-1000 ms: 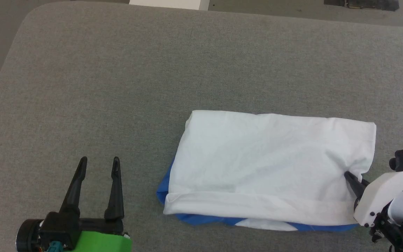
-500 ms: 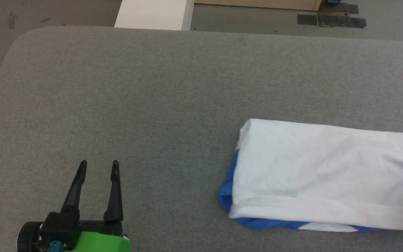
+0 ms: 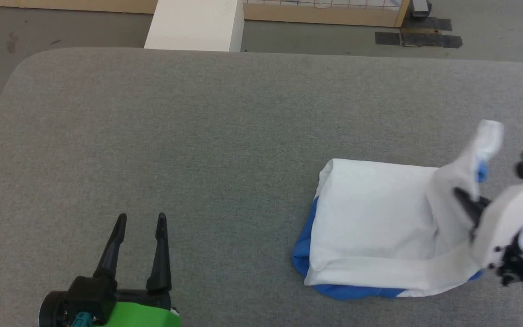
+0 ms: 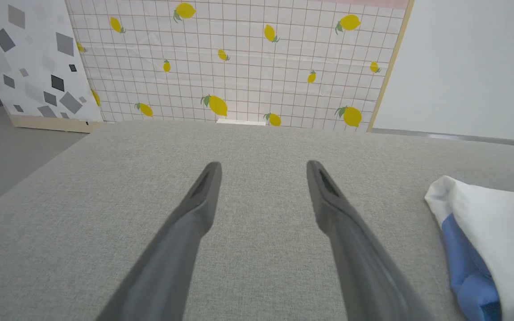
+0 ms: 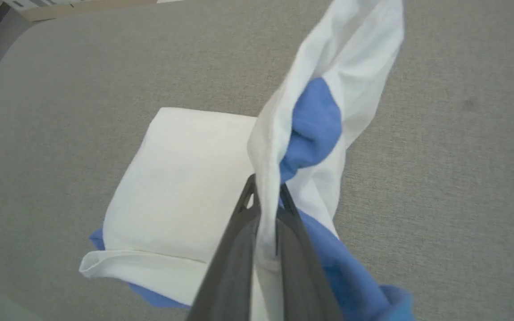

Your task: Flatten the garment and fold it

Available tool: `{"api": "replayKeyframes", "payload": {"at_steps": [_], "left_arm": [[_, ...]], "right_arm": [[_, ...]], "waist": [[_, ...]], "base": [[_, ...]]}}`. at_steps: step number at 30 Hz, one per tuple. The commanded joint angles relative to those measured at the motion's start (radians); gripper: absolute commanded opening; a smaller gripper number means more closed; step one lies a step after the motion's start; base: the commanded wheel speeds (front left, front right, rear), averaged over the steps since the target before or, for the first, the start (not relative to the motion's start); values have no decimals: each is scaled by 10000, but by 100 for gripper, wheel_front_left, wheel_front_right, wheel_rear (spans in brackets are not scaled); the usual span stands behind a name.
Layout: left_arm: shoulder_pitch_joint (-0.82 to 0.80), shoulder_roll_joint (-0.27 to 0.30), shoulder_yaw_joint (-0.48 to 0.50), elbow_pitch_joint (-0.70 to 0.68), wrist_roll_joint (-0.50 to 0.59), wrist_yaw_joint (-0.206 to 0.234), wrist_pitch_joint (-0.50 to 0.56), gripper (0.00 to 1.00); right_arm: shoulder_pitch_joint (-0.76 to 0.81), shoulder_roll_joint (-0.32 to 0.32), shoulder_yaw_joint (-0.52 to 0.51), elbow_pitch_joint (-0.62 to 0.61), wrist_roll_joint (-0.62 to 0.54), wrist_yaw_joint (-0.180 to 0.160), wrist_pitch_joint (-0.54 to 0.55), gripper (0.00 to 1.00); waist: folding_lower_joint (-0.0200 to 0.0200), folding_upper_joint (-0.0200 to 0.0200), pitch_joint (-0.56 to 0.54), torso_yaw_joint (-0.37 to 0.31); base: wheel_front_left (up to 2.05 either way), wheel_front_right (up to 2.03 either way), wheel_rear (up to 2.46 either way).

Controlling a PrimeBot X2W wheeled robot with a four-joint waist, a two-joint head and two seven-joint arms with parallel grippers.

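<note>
Right gripper (image 5: 267, 189) is clamped on the garment (image 3: 379, 218), holding its right end raised off the grey table (image 3: 198, 136). Remaining cloth lies flat on the table's right side, long axis left-right, extending leftward from that gripper, so the fold likely travels leftward. Left gripper (image 3: 141, 220), parted and empty, sits well apart; right arm is nearer.

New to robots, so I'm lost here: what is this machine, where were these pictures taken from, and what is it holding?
A two-armed robot is folding laundry. One picture looks down from its head; the others look along each wrist's two dark fingers. On the grey table lies a partly folded white and blue T-shirt. The left claw is open and empty, apart from it. The right claw is shut on one end of the T-shirt, holding it up off the table.
</note>
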Motion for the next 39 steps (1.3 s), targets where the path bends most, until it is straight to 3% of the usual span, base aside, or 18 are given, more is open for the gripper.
{"api": "replayKeyframes", "payload": {"at_steps": [1, 11, 22, 23, 25, 26, 30, 34, 39], "left_arm": [[3, -99, -37, 45, -3, -82, -47, 100], [-166, -309, -117, 374, 6, -354, -47, 100], [-384, -501, -168, 699, 39, -581, -47, 100], [-415, -520, -183, 736, 45, -600, -47, 100], [-461, -560, -206, 801, 42, -636, -47, 100], [-476, -574, -217, 828, 41, -652, -47, 100], [-448, -595, -188, 904, 50, -659, -47, 100], [-319, -541, -112, 898, 56, -636, -47, 100], [-194, -501, -71, 765, 63, -584, -47, 100]], "right_arm": [[-223, 94, 417, -168, 112, -15, 234, 0], [-560, 578, 2621, 336, -51, -15, 820, 0], [-1067, 926, 3549, 3206, -940, -15, -567, 0], [-1136, 928, 3632, 3503, -867, -15, -686, 4], [-1293, 930, 3767, 3984, -749, -15, -920, 51], [-1371, 931, 3846, 4154, -672, -15, -1006, 100], [-1750, 932, 4128, 4318, -21, -15, -1380, 100], [-1848, 933, 3984, 3521, 679, -15, -1412, 100], [-1357, 932, 2301, 1715, 197, -15, -1246, 100]], "waist": [[0, 0, 0, 60], [0, 0, 23, 583], [0, 0, 138, 1000], [0, 0, 151, 1013], [0, 0, 151, 1001], [0, 0, 142, 988], [0, 0, 20, 807], [0, 0, -119, 516], [0, 0, -152, 232]], "base": [[0, 0, 0], [0, 0, 0], [0, 0, 0], [0, 0, 0], [0, 0, 0], [0, 0, 0], [0, 0, 0], [0, 0, 0], [0, 0, 0]]}}
